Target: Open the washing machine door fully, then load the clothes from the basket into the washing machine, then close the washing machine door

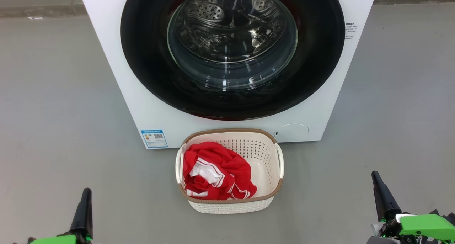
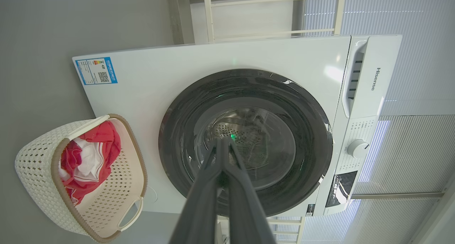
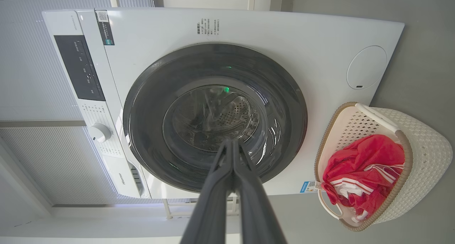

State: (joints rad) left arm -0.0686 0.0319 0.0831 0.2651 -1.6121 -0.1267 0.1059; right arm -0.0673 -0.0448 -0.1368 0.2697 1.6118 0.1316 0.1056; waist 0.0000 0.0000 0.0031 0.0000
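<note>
At the lower left of my head view the left end effector (image 1: 85, 201) hangs low over the grey floor (image 1: 53, 112), well short of everything. In its wrist view its two long dark fingers (image 2: 206, 187) lie pressed together, tips meeting, holding nothing.

Moving right, the big white front-loading washing machine (image 1: 117, 66) faces me, with a small blue label sticker (image 1: 154, 138) low on its front. Its large round door, with a wide glossy black rim and a bulging clear glass centre (image 1: 233, 44), sits flush against the front in both wrist views, and the perforated steel drum (image 1: 209, 12) shows through the glass. So I judge the task is at its first step: the door is shut and nothing is loaded.

Just below the door, the small cream-white perforated plastic basket with a brown woven-look rim (image 1: 234, 206) stands on the floor close against the machine. The bright red garments with white stripes and trim (image 1: 217, 173) are heaped in its left half.

At the lower right, the right end effector (image 1: 376, 181) also hangs back, and its wrist view shows its fingers closed on each other, empty.

Next I need one arm brought up to the door's rim to pull it wide. I cannot pick out a handle or recess on the rim, so I would find the opening edge first. I would also check that the door's swing clears the basket beneath it.
</note>
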